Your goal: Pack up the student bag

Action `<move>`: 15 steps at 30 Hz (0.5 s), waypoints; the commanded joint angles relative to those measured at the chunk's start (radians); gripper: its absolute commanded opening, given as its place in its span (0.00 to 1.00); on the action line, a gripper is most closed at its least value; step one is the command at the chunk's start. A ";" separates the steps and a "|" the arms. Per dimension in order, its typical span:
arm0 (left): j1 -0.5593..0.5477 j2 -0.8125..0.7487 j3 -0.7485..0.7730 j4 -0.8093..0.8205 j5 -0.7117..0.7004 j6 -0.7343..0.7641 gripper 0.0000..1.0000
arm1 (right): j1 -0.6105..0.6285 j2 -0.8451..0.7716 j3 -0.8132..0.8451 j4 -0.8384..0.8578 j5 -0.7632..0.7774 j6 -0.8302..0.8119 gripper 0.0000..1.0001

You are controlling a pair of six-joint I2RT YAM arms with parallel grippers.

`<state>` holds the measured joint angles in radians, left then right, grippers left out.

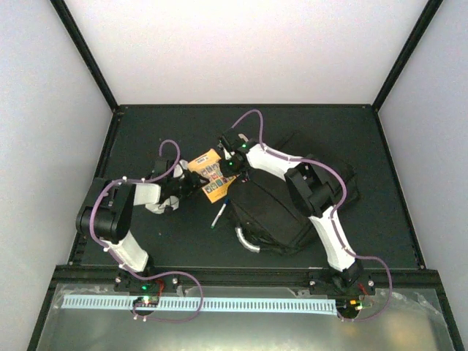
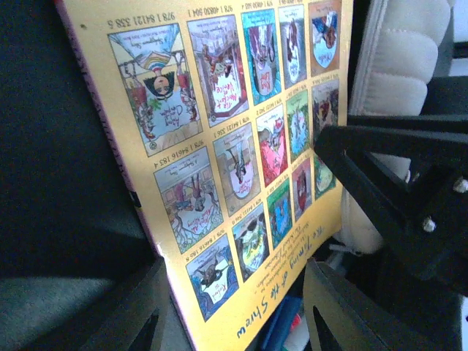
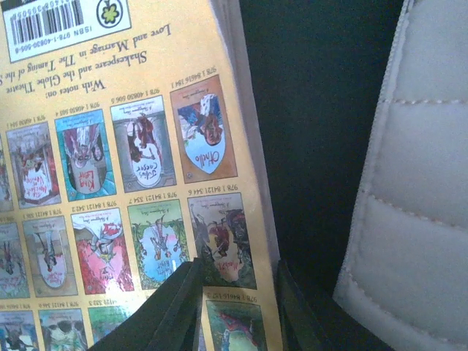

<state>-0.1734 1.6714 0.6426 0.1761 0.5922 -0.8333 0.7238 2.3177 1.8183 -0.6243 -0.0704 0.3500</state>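
From above, the yellow book (image 1: 211,176) is held tilted over the dark surface (image 1: 146,131), and everything else sits around it. The student bag (image 1: 281,212) lies flat on the surface just to the right of the book and nearer the arm bases, with its grey handle (image 1: 246,241) curling out on the near side. A pen (image 1: 218,216) lies on the surface just on the near side of the book, close against the bag's left edge. The left gripper (image 1: 191,181) is at the book's left side and the right gripper (image 1: 230,167) at its right side.

In the left wrist view the book's (image 2: 234,146) back cover, with its rows of small pictured titles, fills the frame. The left gripper (image 2: 235,269) has its fingers (image 2: 142,314) spread wide, with the book's lower end showing between them; I cannot tell whether they touch it. To the right of the book the black right gripper (image 2: 395,190) reaches in to the cover's edge, with a white quilted item (image 2: 402,73) behind it.

In the right wrist view the right gripper (image 3: 238,269) is clamped on the book (image 3: 110,183), one finger on either side near its right edge. The white quilted item (image 3: 417,183) stands to the right of the book, a dark gap between them
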 commanded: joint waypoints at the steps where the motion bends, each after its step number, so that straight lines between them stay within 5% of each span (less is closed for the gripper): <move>1: -0.018 -0.001 -0.013 0.239 0.215 -0.047 0.51 | 0.025 0.004 -0.062 -0.019 -0.175 0.035 0.32; 8: -0.017 -0.038 -0.042 0.377 0.297 -0.122 0.51 | 0.018 -0.024 -0.106 0.022 -0.229 0.052 0.31; 15: -0.015 -0.106 -0.037 0.328 0.262 -0.094 0.50 | 0.013 -0.067 -0.136 0.036 -0.226 0.057 0.26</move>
<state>-0.1684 1.6108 0.5709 0.3740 0.7650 -0.9371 0.6884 2.2601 1.7203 -0.5701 -0.1177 0.3733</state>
